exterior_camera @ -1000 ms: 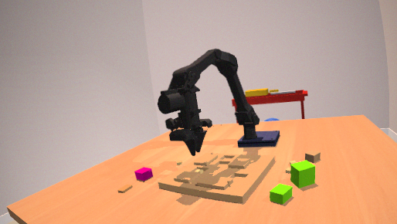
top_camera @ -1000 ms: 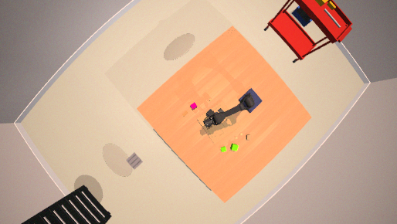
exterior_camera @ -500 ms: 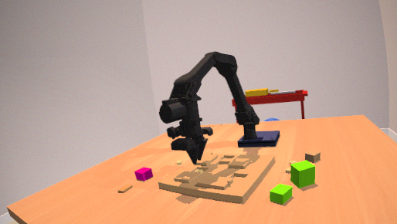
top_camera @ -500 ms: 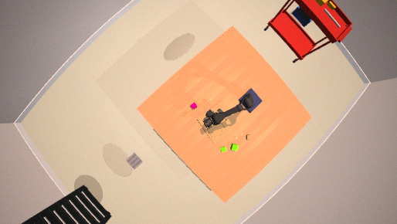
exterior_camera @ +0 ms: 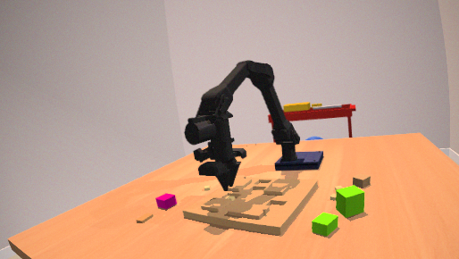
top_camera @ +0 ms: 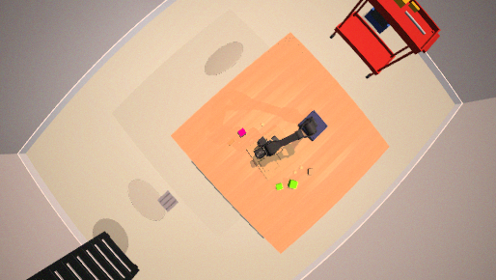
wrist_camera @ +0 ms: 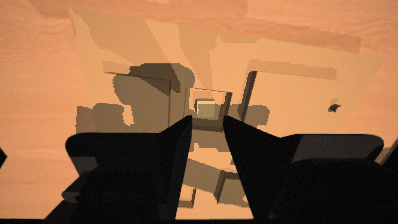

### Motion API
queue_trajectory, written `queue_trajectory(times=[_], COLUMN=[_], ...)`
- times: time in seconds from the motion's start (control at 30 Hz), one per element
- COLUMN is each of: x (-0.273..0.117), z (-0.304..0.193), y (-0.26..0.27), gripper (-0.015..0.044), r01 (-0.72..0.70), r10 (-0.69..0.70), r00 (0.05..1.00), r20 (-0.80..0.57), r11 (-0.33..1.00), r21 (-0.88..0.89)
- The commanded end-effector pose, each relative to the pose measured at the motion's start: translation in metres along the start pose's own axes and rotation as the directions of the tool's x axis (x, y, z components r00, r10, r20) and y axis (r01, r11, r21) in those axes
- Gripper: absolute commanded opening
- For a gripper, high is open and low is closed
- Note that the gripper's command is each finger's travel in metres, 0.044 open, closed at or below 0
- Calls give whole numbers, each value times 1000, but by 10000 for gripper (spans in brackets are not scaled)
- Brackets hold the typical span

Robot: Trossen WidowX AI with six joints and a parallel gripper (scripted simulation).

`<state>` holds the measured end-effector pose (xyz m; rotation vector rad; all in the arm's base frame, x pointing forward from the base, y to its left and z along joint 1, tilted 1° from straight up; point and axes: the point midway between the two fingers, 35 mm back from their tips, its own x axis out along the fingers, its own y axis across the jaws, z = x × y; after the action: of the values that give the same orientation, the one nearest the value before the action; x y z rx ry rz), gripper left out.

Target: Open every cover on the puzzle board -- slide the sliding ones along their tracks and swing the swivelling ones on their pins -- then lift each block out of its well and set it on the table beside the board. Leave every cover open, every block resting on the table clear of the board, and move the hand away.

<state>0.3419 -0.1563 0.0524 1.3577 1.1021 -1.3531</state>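
The wooden puzzle board lies flat under my gripper. My gripper is partly open and empty, pointing down above the board. A small pale block sits in a square well just beyond the fingertips in the wrist view. A large flat cover with a small dark knob lies right of that well. Another raised plate lies left of it, mostly in shadow. Small pale blocks lie on the table off the board, with more on its other side. Shadows hide which covers stand open.
A magenta block and a flat orange piece lie left of the board in the exterior view. A large green cube, a smaller green block and a brown block stand right.
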Motion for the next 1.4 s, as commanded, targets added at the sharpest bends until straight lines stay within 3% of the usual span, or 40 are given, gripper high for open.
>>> queue_trajectory(times=[0.0,1.37], x=[1,12], z=[-1,-1], y=[0,0], gripper=[144,144], r01=[0,0], r10=[0,0], r00=[1000,1000], r20=[-5,-5], r11=[1000,1000], r21=[-3,-3])
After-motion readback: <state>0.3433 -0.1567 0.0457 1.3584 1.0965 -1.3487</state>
